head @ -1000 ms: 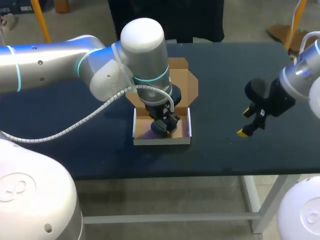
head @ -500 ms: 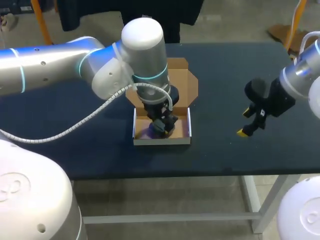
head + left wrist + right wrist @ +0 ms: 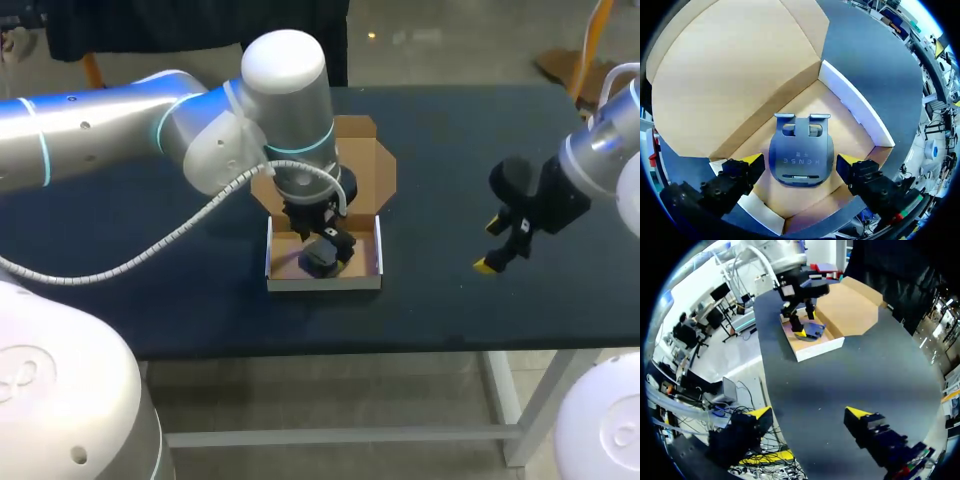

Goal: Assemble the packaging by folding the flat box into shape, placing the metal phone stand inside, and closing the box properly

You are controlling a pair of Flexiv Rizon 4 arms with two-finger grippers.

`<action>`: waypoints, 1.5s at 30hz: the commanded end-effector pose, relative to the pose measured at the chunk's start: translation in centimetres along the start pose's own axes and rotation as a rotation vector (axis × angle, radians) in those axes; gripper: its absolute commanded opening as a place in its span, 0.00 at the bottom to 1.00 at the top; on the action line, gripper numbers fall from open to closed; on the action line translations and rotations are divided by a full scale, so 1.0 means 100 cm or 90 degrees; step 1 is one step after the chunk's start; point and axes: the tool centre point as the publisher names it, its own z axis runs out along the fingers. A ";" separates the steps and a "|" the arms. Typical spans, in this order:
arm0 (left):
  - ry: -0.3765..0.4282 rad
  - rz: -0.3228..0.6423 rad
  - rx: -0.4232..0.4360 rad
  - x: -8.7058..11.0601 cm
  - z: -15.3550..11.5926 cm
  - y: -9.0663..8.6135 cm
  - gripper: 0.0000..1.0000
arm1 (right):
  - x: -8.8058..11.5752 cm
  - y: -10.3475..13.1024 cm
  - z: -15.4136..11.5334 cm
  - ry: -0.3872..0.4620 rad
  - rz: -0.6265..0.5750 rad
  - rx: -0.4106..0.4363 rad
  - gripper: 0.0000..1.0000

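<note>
The folded cardboard box (image 3: 373, 262) stands open near the table's middle, white outside and brown inside, its lid (image 3: 368, 160) leaning back. The dark metal phone stand (image 3: 801, 157) lies flat on the box floor (image 3: 840, 125). My left gripper (image 3: 801, 164) hangs just above it, open, a yellow tip on each side of the stand with a gap to each. In the head view that gripper (image 3: 322, 240) sits inside the box. My right gripper (image 3: 498, 245) is open over bare table at the right, nothing between its fingers; its wrist view shows the box (image 3: 817, 347) far ahead.
The dark blue tabletop (image 3: 450, 290) stretches on all sides of the box. The left arm (image 3: 200, 130) comes in over the back left of the table and covers part of the lid. The table's front edge (image 3: 400, 345) lies close below the box.
My left gripper has opened and let go of the phone stand, which now lies on the box floor. The left wrist stayed at about the same height. The right arm has not moved.
</note>
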 end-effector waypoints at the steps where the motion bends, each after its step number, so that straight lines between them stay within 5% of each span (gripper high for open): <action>1: -0.016 -0.040 -0.008 0.002 -0.014 0.002 1.00 | 0.000 -0.001 -0.002 0.003 -0.001 -0.002 1.00; 11: 0.001 -0.188 -0.027 0.008 -0.029 -0.002 1.00 | 0.000 -0.001 -0.002 0.003 -0.001 -0.002 1.00; 26: -0.004 -0.188 -0.026 0.008 -0.030 -0.003 1.00 | 0.000 -0.001 -0.002 0.003 -0.001 -0.002 1.00; 27: -0.031 -0.204 -0.038 0.004 -0.026 -0.005 1.00 | 0.000 -0.001 -0.002 0.003 -0.001 -0.002 1.00; 35: 0.019 -0.287 -0.067 0.006 -0.003 -0.003 1.00 | 0.000 -0.001 -0.002 0.003 -0.001 -0.002 1.00; 45: 0.005 -0.345 -0.072 0.014 0.003 0.002 1.00 | 0.000 -0.001 -0.002 0.003 -0.001 -0.002 1.00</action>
